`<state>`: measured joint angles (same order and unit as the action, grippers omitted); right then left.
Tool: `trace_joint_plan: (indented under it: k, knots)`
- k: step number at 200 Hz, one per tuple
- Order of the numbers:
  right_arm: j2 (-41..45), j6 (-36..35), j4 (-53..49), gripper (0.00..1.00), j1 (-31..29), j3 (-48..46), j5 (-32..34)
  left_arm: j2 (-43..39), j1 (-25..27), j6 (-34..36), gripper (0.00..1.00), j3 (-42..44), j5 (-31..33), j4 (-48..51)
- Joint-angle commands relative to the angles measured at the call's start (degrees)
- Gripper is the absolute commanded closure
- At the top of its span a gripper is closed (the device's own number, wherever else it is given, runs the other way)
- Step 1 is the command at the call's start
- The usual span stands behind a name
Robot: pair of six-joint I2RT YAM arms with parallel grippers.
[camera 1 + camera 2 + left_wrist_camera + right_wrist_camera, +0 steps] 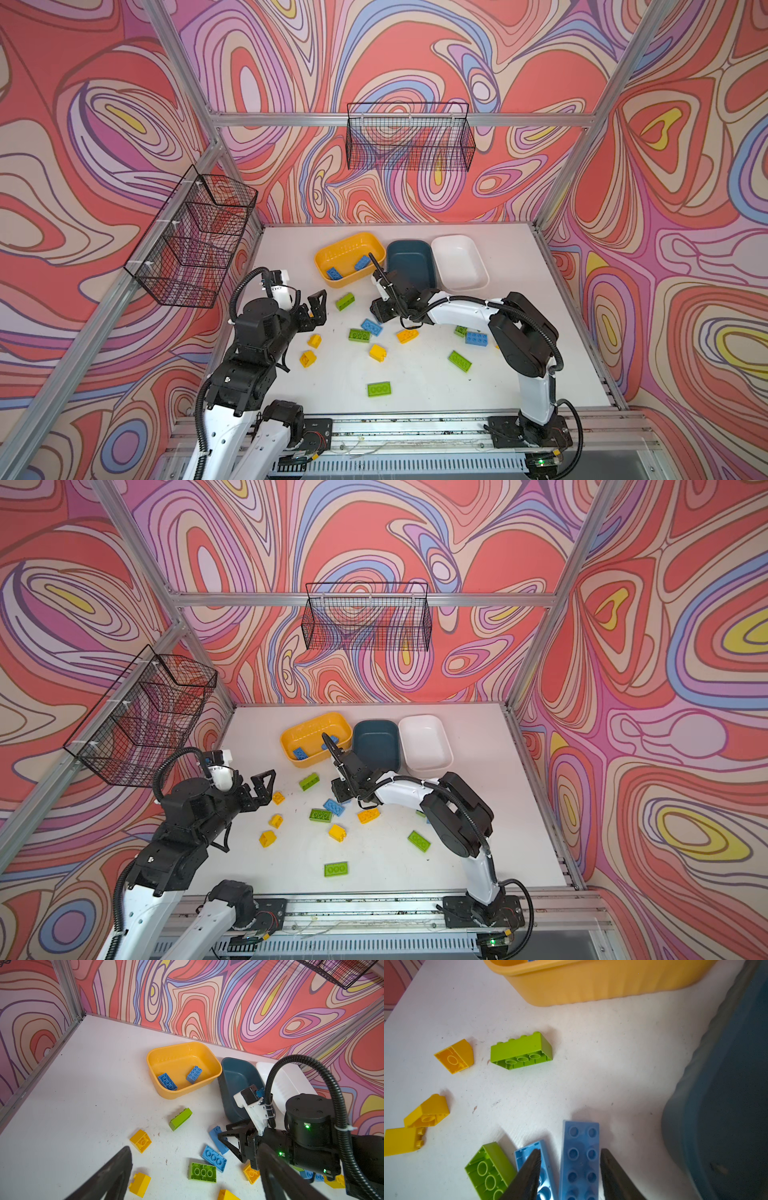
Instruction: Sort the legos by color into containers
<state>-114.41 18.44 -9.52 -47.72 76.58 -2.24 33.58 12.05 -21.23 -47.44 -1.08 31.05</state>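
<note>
Right gripper (pixel 570 1152): down at table level, jaws parted, straddles the blue brick (pixel 580 1159) without clamping it yet; one finger right at a long side, a sliver of gap at the opposite one.
Reason for the straddle: spans the narrow width, probably the only span that fits between the jaws; sets up a pinch on the two long flat sides.
Brick's place: flat on the table (pixel 415 399), studs up, near both the teal tub (pixel 409 259) and the yellow tub (pixel 353 249).
Brick's long axis: in line with the fingers' reach, far end aimed at the yellow tub's near side.
Neighbour: overturned blue brick (pixel 548 1167) just beside, hollow side up, slightly splayed from parallel; partly hidden by one finger in the right wrist view, so probably at risk of a nudge on closing.
Left gripper (pixel 318 309): released, jaws wide, grasps nothing; hangs over the table's left part, well apart from the right arm, likely parked there to leave room.
Yellow tub's load: two blue bricks (pixel 333 273), which suggests blue belongs there.
Teal tub and white tub (pixel 457 262): nothing seen inside.
Unsorted legos: lime and yellow pieces scattered mid-table, among them a lime brick (pixel 379 389), flat, hollow side up, well apart from both grippers.
</note>
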Motion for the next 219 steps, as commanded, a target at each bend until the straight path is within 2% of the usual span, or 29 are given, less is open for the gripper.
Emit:
trace_joint_plan:
  k: [1, 28, 68, 154, 190, 219]
  knots:
    - [-1.8, -0.3, -0.9, 0.49, -0.2, 1.8, 1.5, 0.3, 0.3, 0.1, 0.06, 0.5, -0.4, 0.5]
    - [-2.9, -0.8, -1.8, 0.51, -0.3, 2.7, 2.0, 0.3, 0.3, 0.1, 0.06, 0.5, -0.6, 0.5]
    - [-4.8, -1.2, -3.6, 0.46, -0.3, 3.5, 2.7, 0.4, 0.3, 0.1, 0.07, 0.5, -0.6, 0.6]
    - [-7.0, -1.2, -5.5, 0.68, -0.4, 5.1, 3.1, 0.1, 0.3, 0.1, 0.07, 0.5, -0.6, 0.5]
    - [-5.8, -1.5, -6.1, 0.71, -0.6, 7.1, 3.4, -0.2, 0.3, 0.1, 0.06, 0.5, -0.6, 0.5]
    - [-6.6, -2.3, -8.9, 0.71, -0.4, 13.3, 2.1, -0.4, 0.3, 0.1, 0.06, 0.5, -0.5, 0.5]
